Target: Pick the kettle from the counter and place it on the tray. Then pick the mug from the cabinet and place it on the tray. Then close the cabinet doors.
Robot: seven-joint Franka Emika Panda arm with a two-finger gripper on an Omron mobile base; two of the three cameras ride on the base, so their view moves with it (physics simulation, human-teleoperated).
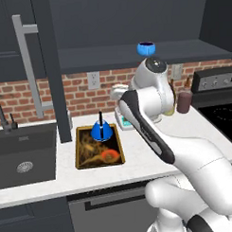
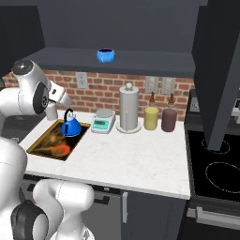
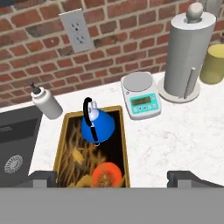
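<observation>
The blue kettle (image 1: pixel 101 131) (image 2: pixel 71 125) (image 3: pixel 97 126) stands upright at the far end of the dark, gold-rimmed tray (image 1: pixel 91 153) (image 2: pixel 46 143) (image 3: pixel 72 162) on the white counter (image 1: pixel 138 155) (image 2: pixel 131 154). My gripper (image 3: pixel 116 179) hangs open above the tray's near end, well above the kettle, with nothing between its fingers. The small blue mug (image 1: pixel 146 48) (image 2: pixel 106 55) sits on the cabinet shelf (image 1: pixel 111 56) (image 2: pixel 140 61). Both cabinet doors stand open: the left door (image 1: pixel 45 68) with its silver handle, and the right door (image 2: pixel 220 70).
A black sink (image 1: pixel 24 154) (image 3: pixel 15 144) lies left of the tray, with a soap bottle (image 3: pixel 46 103) behind it. Right of the tray stand a scale (image 2: pixel 103 121) (image 3: pixel 141 98), a paper towel holder (image 2: pixel 129 108), two jars (image 2: pixel 151 118) and the stove (image 2: pixel 215 164).
</observation>
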